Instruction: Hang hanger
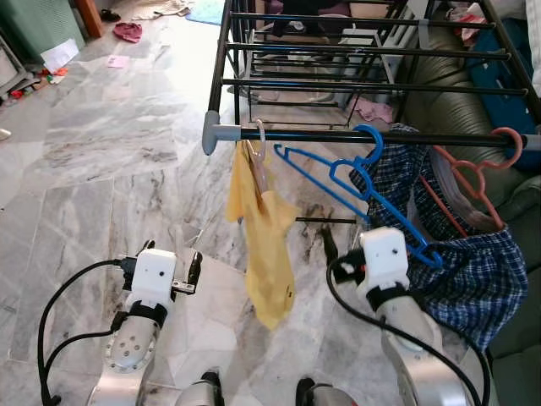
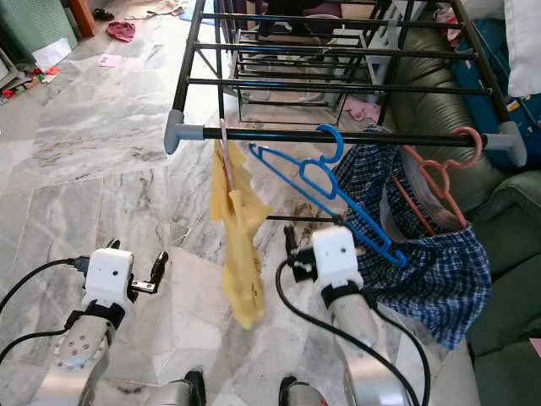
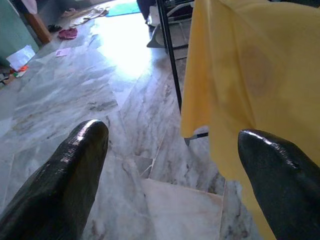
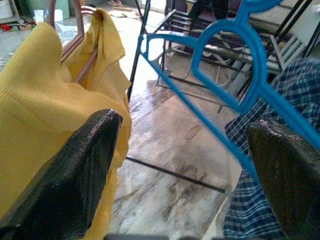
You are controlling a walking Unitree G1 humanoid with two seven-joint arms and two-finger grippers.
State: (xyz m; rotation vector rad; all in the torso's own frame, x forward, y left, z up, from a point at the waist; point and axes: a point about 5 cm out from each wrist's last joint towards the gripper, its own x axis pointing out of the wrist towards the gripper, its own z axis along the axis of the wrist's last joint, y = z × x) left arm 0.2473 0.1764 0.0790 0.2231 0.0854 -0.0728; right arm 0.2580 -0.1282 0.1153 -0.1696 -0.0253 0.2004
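Left gripper (image 1: 171,254): I am holding it low over the veined marble floor (image 1: 110,144), glossy black fingers apart and empty.
Yellow cloth (image 1: 266,245): soft knit, drooping from a hanger on the rack's front bar (image 1: 338,135) (a thin black tube).
Blue hanger (image 1: 355,182): smooth plastic, hook sitting over that bar.
Right gripper (image 1: 344,249): hovering just below it, fingers spread, gripping nothing.
Plaid garment (image 1: 473,271): checked, hanging rightmost.
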